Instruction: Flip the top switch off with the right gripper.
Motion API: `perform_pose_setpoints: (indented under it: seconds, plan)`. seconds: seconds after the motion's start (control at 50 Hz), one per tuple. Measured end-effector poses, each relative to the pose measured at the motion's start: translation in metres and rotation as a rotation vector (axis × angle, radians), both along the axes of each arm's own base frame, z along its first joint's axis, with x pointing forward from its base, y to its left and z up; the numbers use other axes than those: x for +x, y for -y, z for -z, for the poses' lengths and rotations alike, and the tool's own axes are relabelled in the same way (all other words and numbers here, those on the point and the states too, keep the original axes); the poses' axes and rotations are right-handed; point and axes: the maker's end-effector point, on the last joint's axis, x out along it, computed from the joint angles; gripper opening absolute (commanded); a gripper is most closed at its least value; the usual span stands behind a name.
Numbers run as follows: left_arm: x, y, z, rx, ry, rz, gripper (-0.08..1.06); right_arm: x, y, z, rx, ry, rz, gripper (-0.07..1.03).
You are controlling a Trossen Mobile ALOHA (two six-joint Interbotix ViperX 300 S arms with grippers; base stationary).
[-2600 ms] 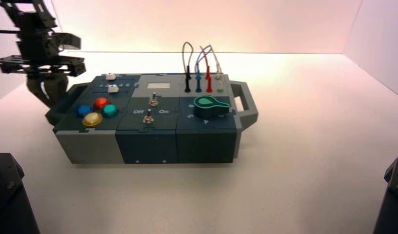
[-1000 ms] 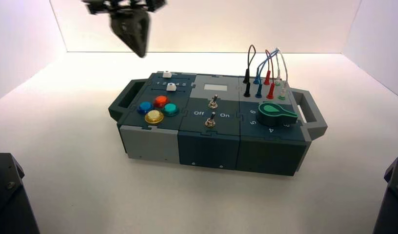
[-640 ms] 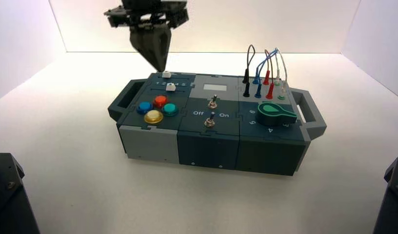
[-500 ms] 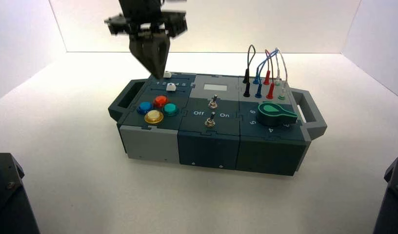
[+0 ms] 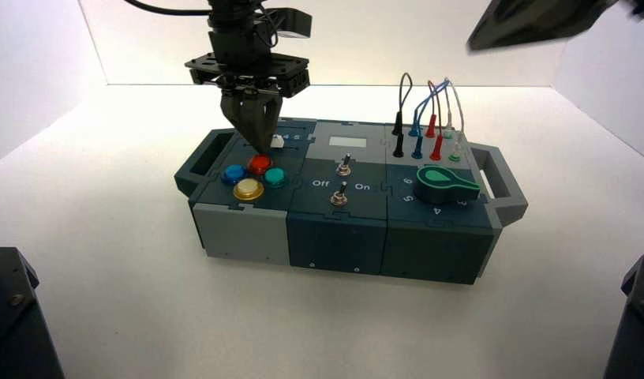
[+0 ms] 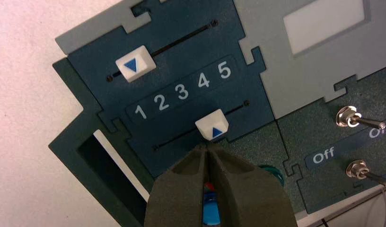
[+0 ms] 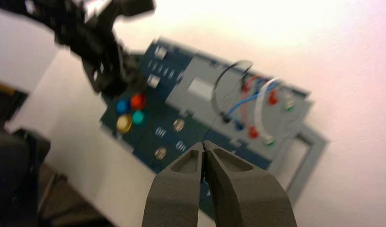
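Note:
The top switch (image 5: 345, 166), a small silver toggle, stands on the dark teal middle panel of the box, below the grey display. It also shows in the left wrist view (image 6: 346, 117), with its lever leaning toward the On side, and in the right wrist view (image 7: 179, 124). My right gripper (image 7: 203, 144) is shut and empty, high above the box and far from the switch. A blurred part of the right arm (image 5: 532, 20) shows at the top right. My left gripper (image 5: 262, 147) is shut, its tip (image 6: 206, 147) beside the nearer white slider knob (image 6: 212, 126).
The twin toggle (image 5: 339, 196) sits between the Off and On lettering. Coloured buttons (image 5: 252, 174) are at the box's left, a green knob (image 5: 445, 183) and plugged wires (image 5: 429, 118) at its right. The box has a handle (image 5: 500, 183) at each end.
The box has shifted right on the table. My left gripper has come down from above onto the slider panel, over the red button. The right arm has entered at the top right.

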Motion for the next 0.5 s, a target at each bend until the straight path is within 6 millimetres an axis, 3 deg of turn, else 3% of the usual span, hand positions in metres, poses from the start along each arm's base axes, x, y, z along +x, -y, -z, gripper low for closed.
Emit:
perform_pose_setpoints:
  seconds: [0.08,0.18,0.5]
  plan:
    - [0.001,0.001,0.001,-0.001,0.001,0.0,-0.03,0.002,-0.008,0.006,0.0,-0.022,-0.015,-0.02]
    - [0.002,0.001,0.002,-0.003,0.008,0.003,-0.03,-0.002,-0.023,0.028,-0.043,-0.101,-0.061,-0.02]
    - [0.002,0.0,0.003,-0.003,0.013,0.004,-0.03,0.005,-0.051,0.052,-0.102,-0.179,-0.113,-0.02]
